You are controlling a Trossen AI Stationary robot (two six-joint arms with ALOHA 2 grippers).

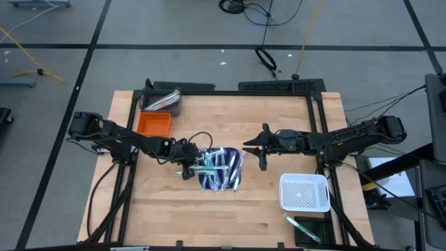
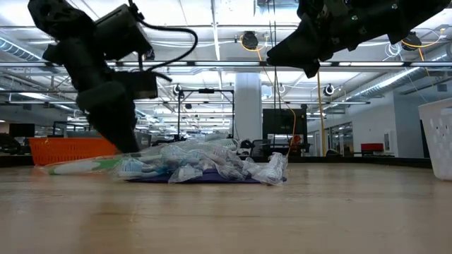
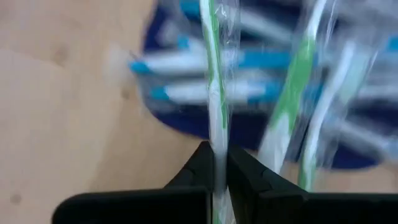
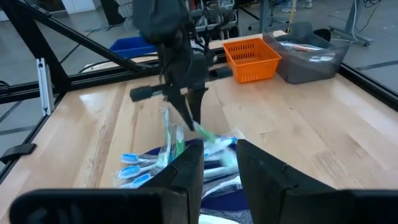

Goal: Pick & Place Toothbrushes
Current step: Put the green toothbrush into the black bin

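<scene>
On the far left of the tabletop sit an orange basket and, just behind it, a grey bin with wrapped items inside. The left gripper is down at the left edge of the dark blue mat near the middle of the tabletop, its jaws closed narrowly on a green-and-white toothbrush in clear wrap; in the left wrist view the brush runs straight out from between the jaws over the mat, its long axis in line with the gripper. From the low view another brush lies nearly flat, pointing away from the pile toward the left side. The pile of toothbrushes covers the mat, blue, green and white, most with their long axes running roughly front to back, a few crossing at angles. To the right of the pile, the right gripper hangs above the tabletop, clear of the brushes, its jaws spread apart and holding nothing. Farther right, near the front edge, stands a white basket, with another green toothbrush lying in a dark tray just in front of it.
</scene>
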